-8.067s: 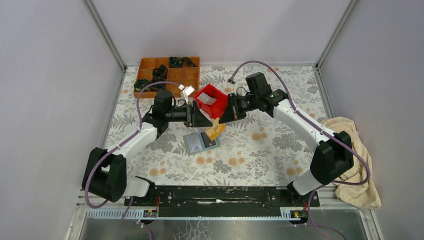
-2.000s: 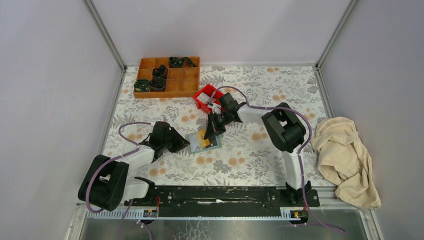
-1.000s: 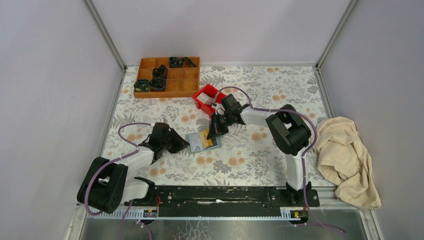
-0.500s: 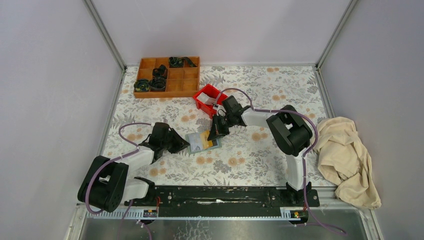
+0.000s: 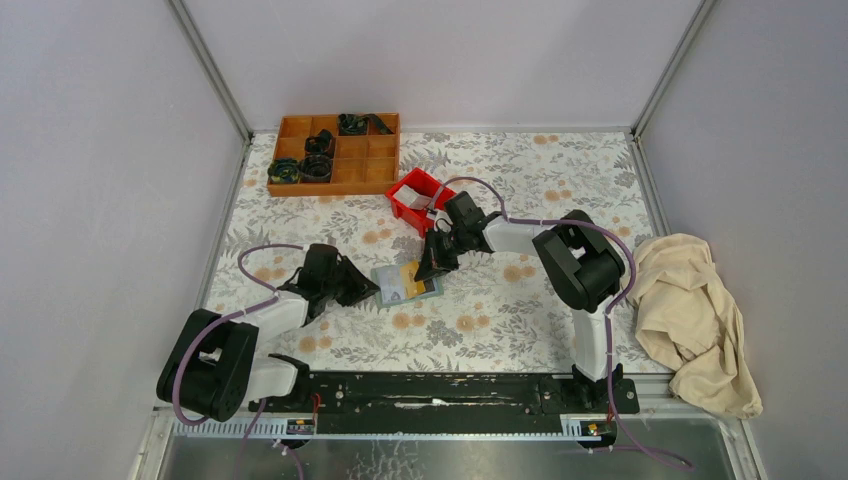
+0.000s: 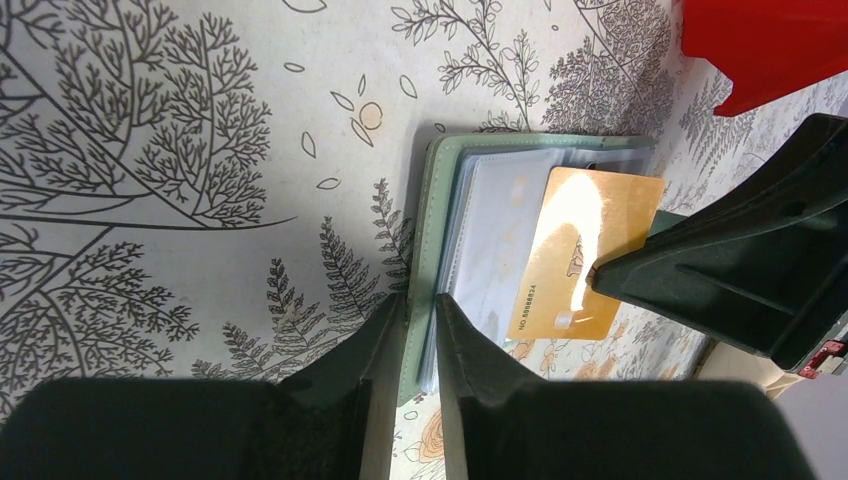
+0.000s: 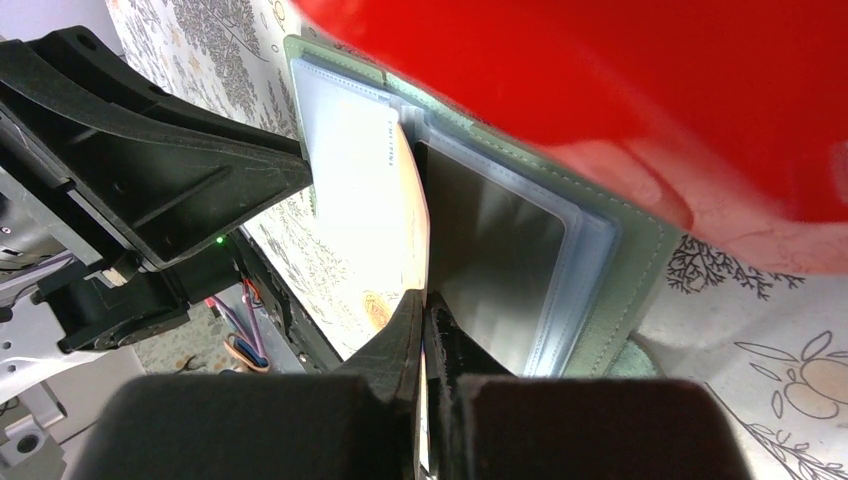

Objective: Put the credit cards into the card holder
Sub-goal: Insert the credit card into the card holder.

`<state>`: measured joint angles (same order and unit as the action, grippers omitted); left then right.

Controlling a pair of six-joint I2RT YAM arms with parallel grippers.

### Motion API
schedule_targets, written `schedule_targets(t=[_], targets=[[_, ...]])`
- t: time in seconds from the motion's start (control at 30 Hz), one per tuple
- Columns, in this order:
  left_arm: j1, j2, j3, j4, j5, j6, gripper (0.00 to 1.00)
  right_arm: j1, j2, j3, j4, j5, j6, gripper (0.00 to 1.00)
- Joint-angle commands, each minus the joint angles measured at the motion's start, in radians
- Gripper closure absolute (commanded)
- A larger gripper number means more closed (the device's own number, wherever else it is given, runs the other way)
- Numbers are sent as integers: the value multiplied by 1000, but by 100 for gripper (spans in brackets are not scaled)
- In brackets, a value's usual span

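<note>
The sage-green card holder [image 5: 404, 284] lies open on the floral table, its clear sleeves showing [image 6: 500, 230]. My left gripper [image 6: 422, 312] is part open at the holder's near edge, one finger on each side of the green cover. A yellow-tan credit card [image 6: 585, 255] rests slanted over the holder's middle, and my right gripper [image 7: 426, 312] is shut on its end. In the right wrist view that card [image 7: 412, 200] stands nearly edge-on beside a dark grey rectangle [image 7: 495, 250] under a sleeve. A whitish card [image 5: 409, 193] lies in the red bin.
The red plastic bin [image 5: 432, 186] stands just behind the holder, close to the right wrist. A brown wooden compartment tray [image 5: 351, 172] with black parts is at the back left. A beige cloth [image 5: 690, 320] is heaped at the right edge.
Since eight seconds ago both arms have come down from beside the bin to the holder. Over the last second the right wrist, card and holder have barely moved.
</note>
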<state>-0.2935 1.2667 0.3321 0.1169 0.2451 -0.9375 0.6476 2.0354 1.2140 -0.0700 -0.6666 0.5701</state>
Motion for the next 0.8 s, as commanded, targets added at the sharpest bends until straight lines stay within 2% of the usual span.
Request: schedule_targets(t=[0.0,0.77], targets=[[-2,40,-1,-47,-6,45,75,18,35,-11,13,33,9,100],[-2,62,-15,-41,9,54,76,51,65,-32,31,55,52,100]])
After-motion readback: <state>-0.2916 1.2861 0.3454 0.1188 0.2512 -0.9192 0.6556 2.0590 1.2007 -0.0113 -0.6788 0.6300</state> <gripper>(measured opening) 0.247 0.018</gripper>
